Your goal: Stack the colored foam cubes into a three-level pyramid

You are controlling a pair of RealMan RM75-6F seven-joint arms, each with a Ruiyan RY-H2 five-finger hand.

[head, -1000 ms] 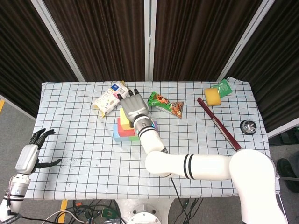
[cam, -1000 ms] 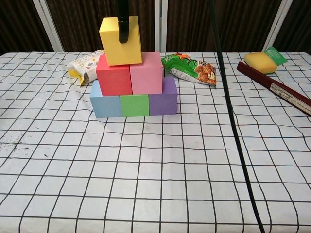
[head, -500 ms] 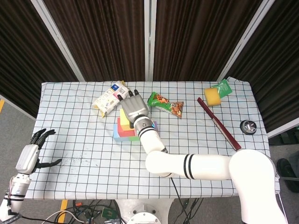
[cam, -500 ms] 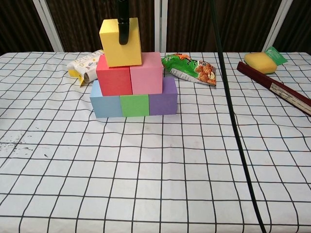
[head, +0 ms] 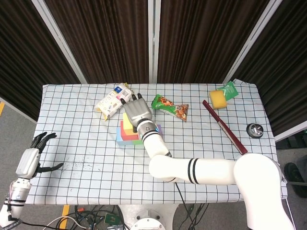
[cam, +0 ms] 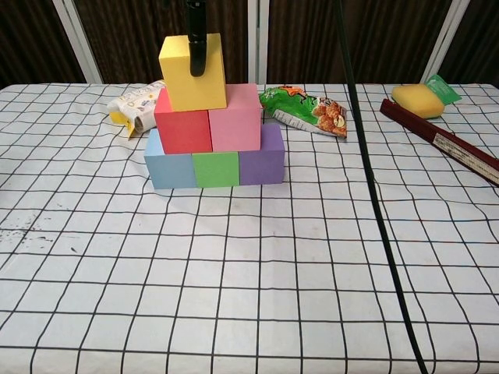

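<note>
I see the yellow cube [cam: 192,72] sitting at the top of the pyramid, on the red cube [cam: 182,127] and pink cube [cam: 235,123], which rest on the blue cube [cam: 170,167], green cube [cam: 216,168] and purple cube [cam: 263,160]. My right hand [head: 137,113] grips the yellow cube from above, one finger [cam: 196,43] down its front face. At 8 o'clock, off the worktop [head: 86,158], my left hand [head: 31,159] hangs with fingers apart, holding nothing.
</note>
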